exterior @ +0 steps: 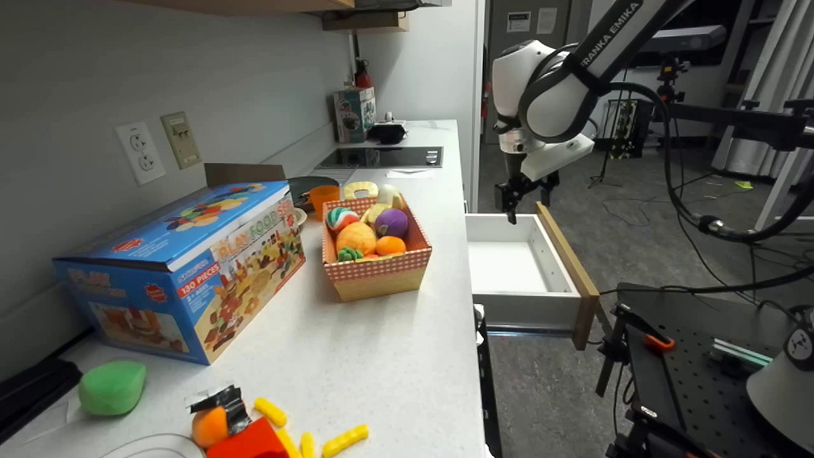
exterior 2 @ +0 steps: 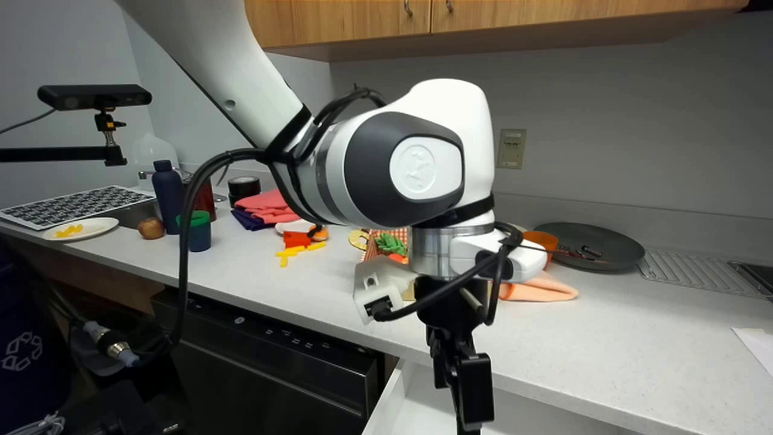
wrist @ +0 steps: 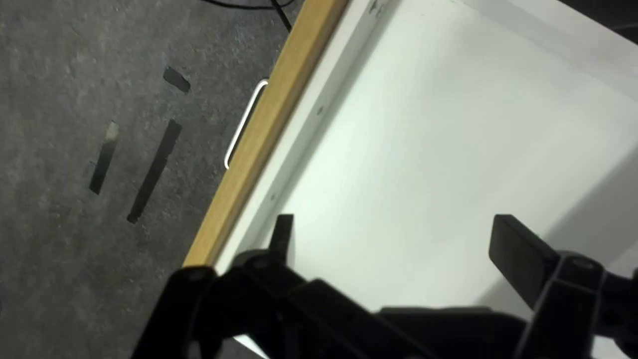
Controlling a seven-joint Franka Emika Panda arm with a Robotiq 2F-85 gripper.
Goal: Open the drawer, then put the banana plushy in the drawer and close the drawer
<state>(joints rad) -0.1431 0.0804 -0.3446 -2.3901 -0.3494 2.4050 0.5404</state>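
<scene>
Before me the black claw points down over the open drawer, while on the pale surface behind, an orange cup sits beside a dark pan.

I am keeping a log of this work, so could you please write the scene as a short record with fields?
Drawer: pulled out, below the counter top
Gripper: open, over the drawer, holding nothing
Basket: on the counter, with purple toy fruit and orange toy fruit inside
Box: blue, on the counter, apart from the basket
Cup: orange, near the basket
Banana: not certain; a yellow toy in the basket is partly hidden
Remaining: closing the drawer; whether the banana is placed, I cannot confirm
</scene>
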